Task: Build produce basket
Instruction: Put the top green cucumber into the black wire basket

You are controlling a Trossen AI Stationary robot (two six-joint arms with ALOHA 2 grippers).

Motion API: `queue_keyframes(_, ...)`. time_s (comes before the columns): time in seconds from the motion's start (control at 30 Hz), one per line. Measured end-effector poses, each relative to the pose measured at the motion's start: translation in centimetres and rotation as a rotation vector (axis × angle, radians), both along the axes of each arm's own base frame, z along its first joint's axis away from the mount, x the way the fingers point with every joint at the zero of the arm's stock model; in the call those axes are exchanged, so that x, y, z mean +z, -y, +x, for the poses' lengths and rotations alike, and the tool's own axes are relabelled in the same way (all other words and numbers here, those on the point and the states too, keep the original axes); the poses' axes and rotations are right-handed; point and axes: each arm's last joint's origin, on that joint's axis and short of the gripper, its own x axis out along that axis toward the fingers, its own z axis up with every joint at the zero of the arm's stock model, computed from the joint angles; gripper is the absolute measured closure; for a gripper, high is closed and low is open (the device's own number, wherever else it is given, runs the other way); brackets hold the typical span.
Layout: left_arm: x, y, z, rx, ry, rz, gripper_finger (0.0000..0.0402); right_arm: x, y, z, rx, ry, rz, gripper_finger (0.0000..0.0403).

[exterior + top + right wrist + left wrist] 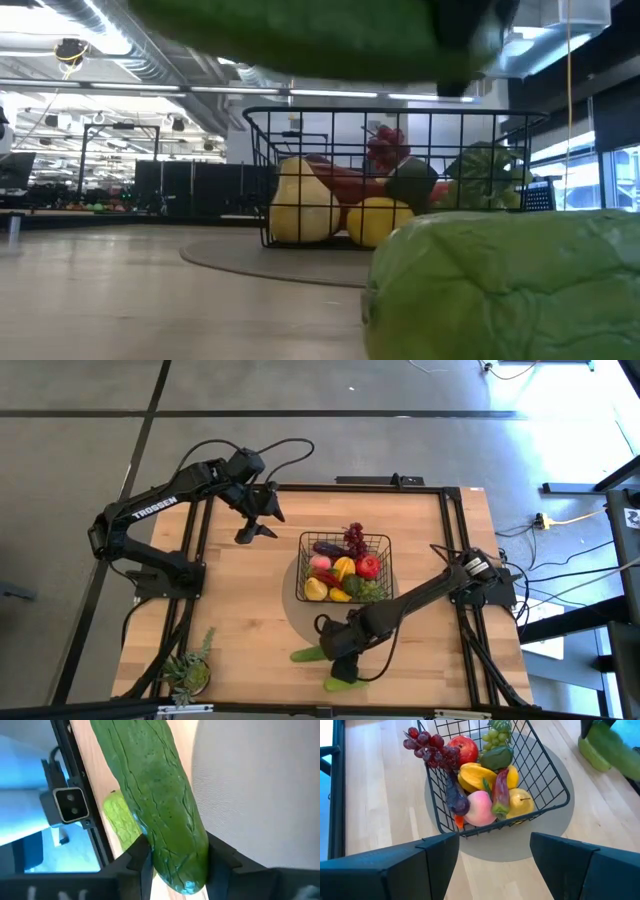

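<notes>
The black wire basket [345,565] stands on a grey round mat at the table's middle. It holds produce: a red apple [462,745], purple grapes [427,745], a pink peach [480,810], a yellow fruit [522,802] and more. My right gripper [332,648] hangs near the table's front edge, on the near side of the basket, shut on a dark green cucumber [155,785]. A paler green cucumber [345,682] lies on the table below it. My left gripper [492,855] hovers open at the basket's far left, holding nothing. My right gripper pinches the dark green cucumber near one end [180,865] between its two fingers [137,857], which lie across it. The fingers come from above, pointing steeply down. The cucumber sticks out roughly level toward the table's left and is lifted clear of the table [300,35].
A small spiky potted plant [190,672] stands at the table's near left corner. Bare wood lies left of the basket. The pale cucumber [510,285] lies close to the table's front edge.
</notes>
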Motion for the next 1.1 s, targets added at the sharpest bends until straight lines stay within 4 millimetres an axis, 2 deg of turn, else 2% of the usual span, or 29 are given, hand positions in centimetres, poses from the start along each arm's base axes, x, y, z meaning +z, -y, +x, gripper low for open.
queue_keyframes(0.23,0.0,0.0,0.0,-0.036,0.007,0.040,0.0168,5.4,1.0,0.3,-0.120,0.106,-0.173,0.0289)
queue_keyframes(0.33,0.0,0.0,0.0,-0.035,0.003,0.040,0.0168,7.3,2.4,-0.2,-0.248,0.105,-0.275,0.0289)
queue_keyframes(0.4,0.0,0.0,0.0,-0.036,0.001,0.039,0.0168,7.9,3.5,-0.6,-0.327,0.069,-0.334,0.0289)
queue_keyframes(0.6,0.4,0.0,-0.7,-0.020,0.017,0.049,0.0168,7.3,6.2,-0.5,-0.409,-0.008,-0.432,0.0289)
queue_keyframes(0.87,0.4,-0.1,-0.7,-0.015,0.013,0.043,0.0168,5.6,11.6,0.4,-0.497,-0.106,-0.518,0.0289)
queue_keyframes(1.1,0.3,-0.2,-0.7,0.032,-0.011,0.067,0.0168,2.9,15.2,0.9,-0.432,-0.219,-0.480,0.0289)
